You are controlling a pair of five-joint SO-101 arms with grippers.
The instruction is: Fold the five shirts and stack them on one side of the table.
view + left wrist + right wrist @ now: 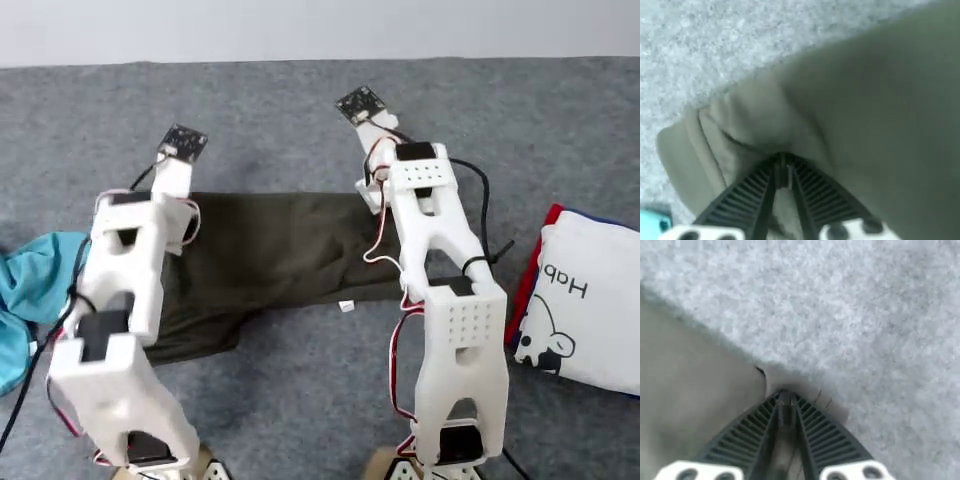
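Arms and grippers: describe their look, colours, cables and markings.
The left arm and right arm have white shells, black motors and loose red, white and black cables. The left gripper and right gripper have black, ribbed, wedge-shaped fingers.

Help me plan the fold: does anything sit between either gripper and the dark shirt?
Nothing visible does. The left gripper and right gripper are each shut on the dark shirt at its far edge; the white shirt lies apart to the side.
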